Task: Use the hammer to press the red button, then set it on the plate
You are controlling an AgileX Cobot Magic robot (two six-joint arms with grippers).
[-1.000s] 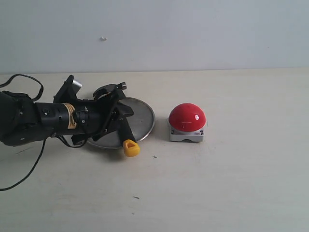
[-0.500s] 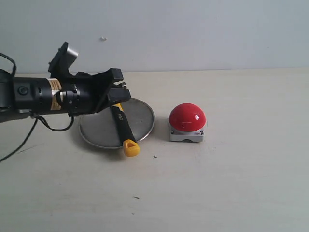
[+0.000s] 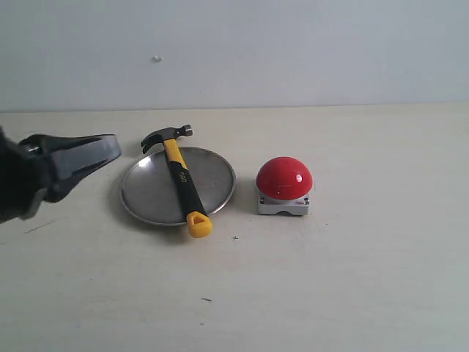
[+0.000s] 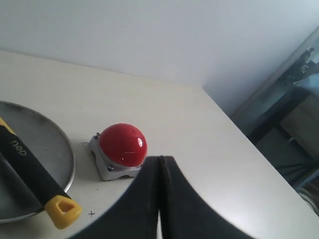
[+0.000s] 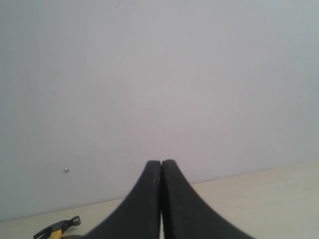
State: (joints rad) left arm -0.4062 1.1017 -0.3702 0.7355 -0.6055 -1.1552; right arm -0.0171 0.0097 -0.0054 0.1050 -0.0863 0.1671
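The hammer (image 3: 178, 178) lies across the plate (image 3: 143, 194), with its handle bridging the dish from rim to rim. The dark steel head (image 3: 167, 134) sits past the far rim, and the yellow end (image 3: 198, 224) juts out over the near rim above the counter (image 3: 330, 279). The red button (image 3: 283, 178) stands just beside the plate on its right, not touching it. From how things lie, we judge the placing done.

The left tool (image 3: 108, 147) hangs to the left of the plate and apart from it, its jaws pressed together with nothing between them. The right tool (image 5: 161, 162) is likewise fully closed and empty. Its camera faces the wall and catches only the hammer's head at the edge of its view.

If we had to lift the hammer, we would expect it to be stiff and head-heavy, since most of the weight sits in the steel. We would take hold across the black part of the handle, nearer the head than the yellow end, so that it does not pivot and droop in the grip. That section looks rubbery and should resist slipping, while the bare steel would be slicker. The plate looks thin and light, and we think it could skid or tip if the handle dragged on its rim, so a straight lift suits best. The hammer itself seems sturdy enough to take a firm squeeze.
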